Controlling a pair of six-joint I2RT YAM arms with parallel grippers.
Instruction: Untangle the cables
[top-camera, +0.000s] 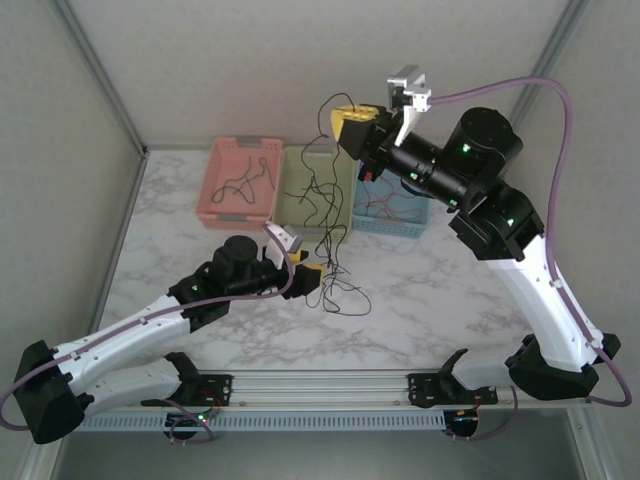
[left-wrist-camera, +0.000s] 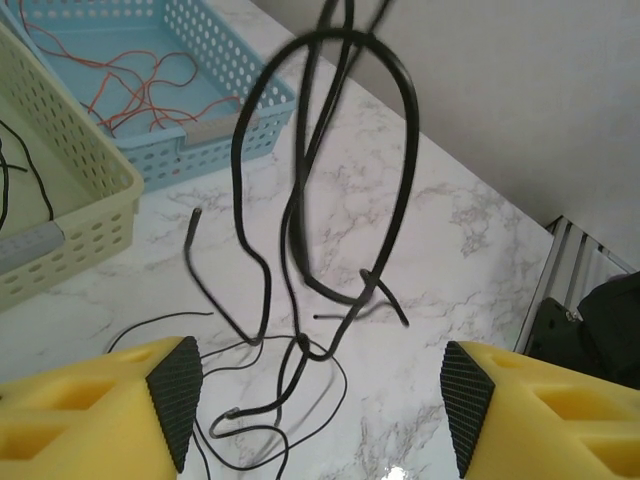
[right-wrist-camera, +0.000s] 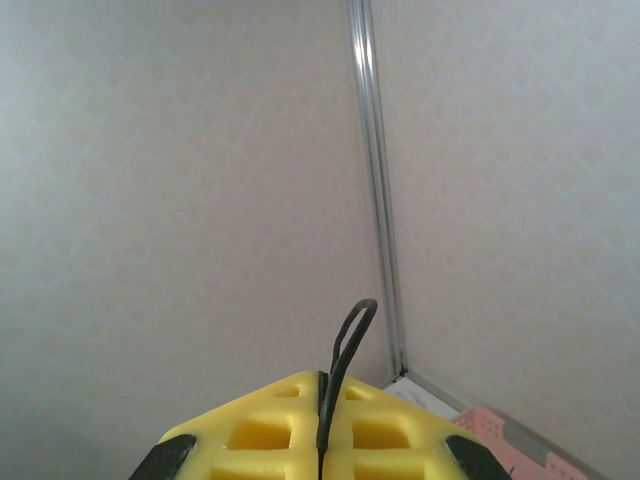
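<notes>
Your right claw (right-wrist-camera: 322, 440) is pinched tight on the black wires (left-wrist-camera: 300, 230). Your left claw (left-wrist-camera: 318, 400) is apart below them. Pull too hard and they could knot up tighter.

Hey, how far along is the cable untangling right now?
Partly done: loose cables lie in the pink basket, yellow basket and blue basket. In hand: the right pincer is shut on a black cable, holding up the black tangle; the left pincer is open, facing its hanging strands. To do: that tangle is knotted, trailing on the table.
</notes>
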